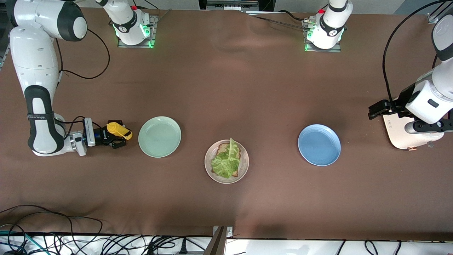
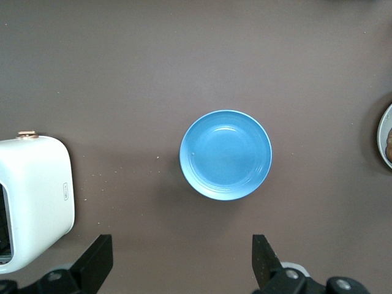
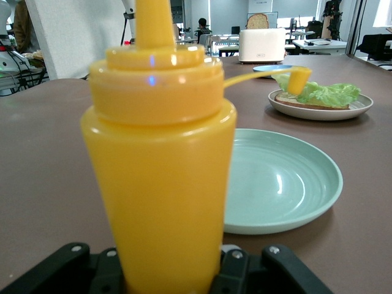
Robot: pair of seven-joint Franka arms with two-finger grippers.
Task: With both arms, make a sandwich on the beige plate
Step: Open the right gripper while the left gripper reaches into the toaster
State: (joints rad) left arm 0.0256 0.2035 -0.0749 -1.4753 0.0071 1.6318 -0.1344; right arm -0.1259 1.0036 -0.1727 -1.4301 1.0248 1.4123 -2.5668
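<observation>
Sandwich [image 1: 226,163] lies well apart from both grippers.

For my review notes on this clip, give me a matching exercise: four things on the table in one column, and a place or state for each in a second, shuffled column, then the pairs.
Things:
1. yellow plastic squeeze bottle
2. round mint-green plate
3. round beige plate
4. white toaster

Places or states:
A. carries a slice of brown toast under a green lettuce leaf
B. stands under the open left gripper
C. clamped in the shut right gripper
D. bare, beside the right gripper

Pairs: 1-C, 2-D, 3-A, 4-B
</observation>
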